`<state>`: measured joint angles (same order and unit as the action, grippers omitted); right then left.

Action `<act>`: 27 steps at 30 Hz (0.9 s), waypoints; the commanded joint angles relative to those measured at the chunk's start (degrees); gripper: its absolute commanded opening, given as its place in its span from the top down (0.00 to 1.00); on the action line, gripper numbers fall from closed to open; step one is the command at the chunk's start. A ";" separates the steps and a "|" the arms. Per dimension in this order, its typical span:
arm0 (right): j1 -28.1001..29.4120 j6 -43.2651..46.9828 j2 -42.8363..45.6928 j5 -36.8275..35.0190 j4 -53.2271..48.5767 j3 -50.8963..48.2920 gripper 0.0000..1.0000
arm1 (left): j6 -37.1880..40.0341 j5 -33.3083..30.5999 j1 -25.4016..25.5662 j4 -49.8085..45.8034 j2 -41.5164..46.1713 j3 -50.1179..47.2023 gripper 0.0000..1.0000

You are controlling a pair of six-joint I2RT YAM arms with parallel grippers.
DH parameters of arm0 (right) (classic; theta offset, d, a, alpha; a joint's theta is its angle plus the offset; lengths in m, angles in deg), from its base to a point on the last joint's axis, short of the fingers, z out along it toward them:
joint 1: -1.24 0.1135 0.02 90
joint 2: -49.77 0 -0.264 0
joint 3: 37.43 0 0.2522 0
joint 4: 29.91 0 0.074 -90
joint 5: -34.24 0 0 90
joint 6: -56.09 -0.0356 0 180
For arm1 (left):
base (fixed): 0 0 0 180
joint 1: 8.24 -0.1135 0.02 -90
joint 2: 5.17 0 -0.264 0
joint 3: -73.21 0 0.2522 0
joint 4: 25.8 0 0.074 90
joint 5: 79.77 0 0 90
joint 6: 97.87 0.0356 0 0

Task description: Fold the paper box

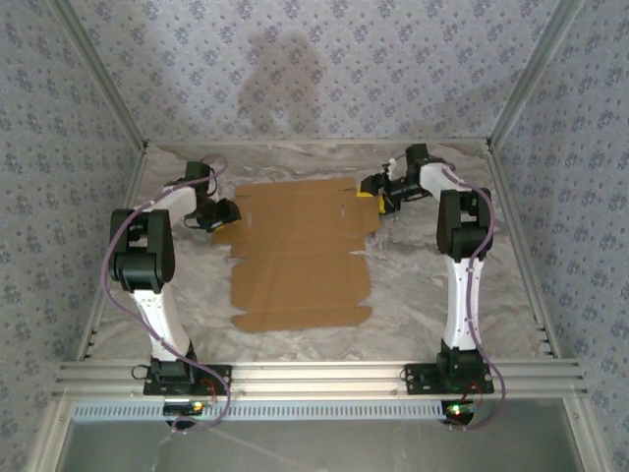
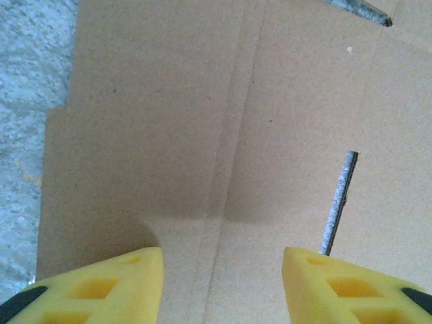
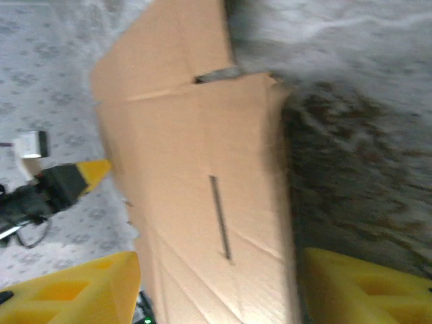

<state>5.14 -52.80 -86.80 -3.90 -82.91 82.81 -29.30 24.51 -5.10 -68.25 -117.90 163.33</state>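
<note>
On the crumpled grey table cover [image 1: 423, 285] the paper box [image 1: 295, 256] lay unfolded; my left gripper [image 2: 223, 256] hung spread over it, my right gripper [image 3: 219, 260] spread astride its edge

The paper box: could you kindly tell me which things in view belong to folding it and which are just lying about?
For the job: paper box, left fingers, right fingers.
Just there: crinkled table cover, patterned walls.
</note>
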 commanded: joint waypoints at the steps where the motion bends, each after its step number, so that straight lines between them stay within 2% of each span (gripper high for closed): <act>1: 0.50 7.69 0.18 -12.89 -10.68 2.66 0.33 | 1.13 0.22 0.27 -1.72 0.93 0.83 0.51; 3: 0.37 9.46 1.76 -14.01 -9.58 0.77 0.34 | 0.99 0.38 0.28 -1.48 1.06 0.65 0.51; 5: 0.14 9.01 2.83 -12.61 -7.17 -1.11 0.39 | 0.87 0.89 0.38 -1.13 1.33 0.53 0.51; 8: 1.25 9.48 2.54 -10.56 -6.57 -0.59 0.58 | 1.02 2.06 0.87 -0.40 1.98 0.57 0.51; 11: 2.85 11.85 3.21 -14.48 -6.85 -0.43 0.75 | 1.86 2.28 1.99 0.10 3.65 0.23 0.50; 13: 3.21 12.74 5.54 -16.56 -5.43 -2.24 0.91 | 1.88 1.97 2.27 0.74 5.47 -0.47 0.48; 14: 2.61 11.52 7.60 -16.47 -2.38 -4.83 0.93 | 1.83 1.97 2.17 0.96 6.39 -0.87 0.48; 18: -1.70 7.10 20.03 -14.50 22.40 -21.57 0.94 | 0.85 1.05 1.49 2.67 11.65 -1.12 0.42; 19: -1.87 10.13 23.30 -14.44 26.58 -25.03 0.93 | 0.54 1.31 1.04 3.73 13.14 -1.17 0.42; 22: -1.77 20.51 28.88 -12.40 26.32 -27.03 0.90 | 1.18 3.30 0.57 10.08 17.66 -2.97 0.41; 23: -2.56 20.99 29.69 -9.03 26.73 -27.02 0.90 | 3.27 3.93 1.10 13.07 19.24 -3.89 0.40; 25: -4.21 20.68 31.76 -2.63 30.77 -29.01 0.91 | 15.42 3.70 4.15 17.70 22.76 -4.73 0.36; 27: -5.37 21.24 34.09 2.75 34.83 -31.35 0.92 | 27.66 3.24 6.78 16.64 24.42 -2.80 0.34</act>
<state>0.83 -35.30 -55.37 -10.78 -56.31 54.39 -18.35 26.08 -2.02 -56.60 -96.39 159.22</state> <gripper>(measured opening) 0.084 0.658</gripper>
